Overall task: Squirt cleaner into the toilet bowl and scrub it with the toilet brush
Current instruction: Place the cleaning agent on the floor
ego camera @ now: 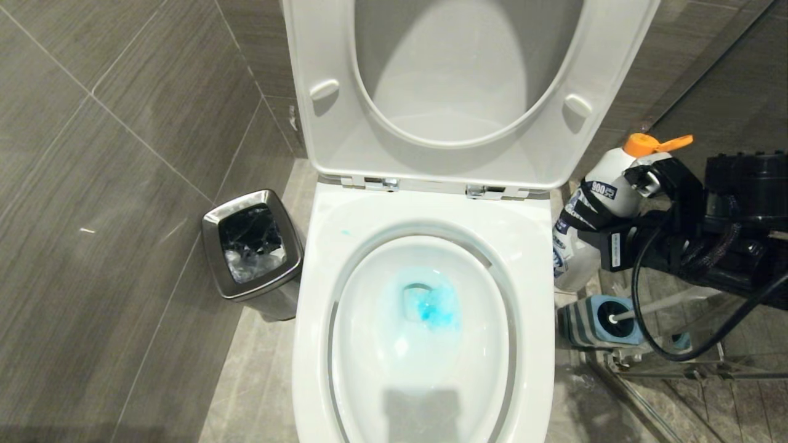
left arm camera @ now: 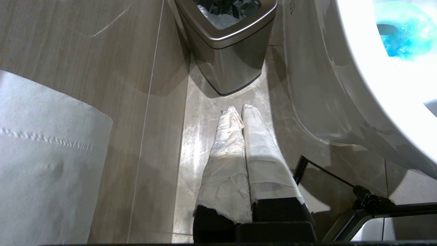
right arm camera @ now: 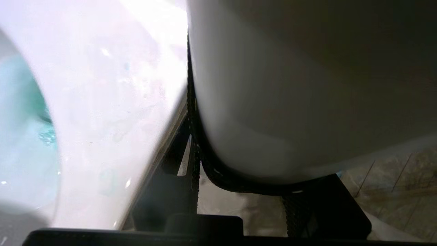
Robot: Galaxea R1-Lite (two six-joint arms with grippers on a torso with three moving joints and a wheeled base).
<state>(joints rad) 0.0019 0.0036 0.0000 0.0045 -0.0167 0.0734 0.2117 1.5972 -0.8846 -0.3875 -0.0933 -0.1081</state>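
Beside the toilet's right flank, our right gripper (ego camera: pixel 606 206) is clamped on a white bottle (ego camera: pixel 600 203) with an orange cap, black straps wrapped round its body; the bottle stands upright just off the bowl's outer edge, above the floor. From the right wrist view the bottle (right arm camera: pixel 290 102) fills most of what we see, with a strap running round its body, and the bowl's rim sits close alongside.

Cleaner (ego camera: pixel 434 304) — a turquoise pool — lies at the bottom of the bowl (ego camera: pixel 425 344), around the drain opening. Seat and lid (ego camera: pixel 462 92) are both raised against the back.

Just below the held bottle, the brush (ego camera: pixel 622 317) rests in its blue-grey holder (ego camera: pixel 591 323) on the floor, the white handle leaning away to the right, untouched.

Our left gripper (left arm camera: pixel 239 112) hangs low on the toilet's other side, its two wrapped fingers (left arm camera: pixel 225 153) pressed together and holding nothing, pointing toward a steel bin (ego camera: pixel 252 252) — which stands on the floor left of the bowl, lined with a bag. A sheet of toilet paper (left arm camera: pixel 44 160) hangs near the wall
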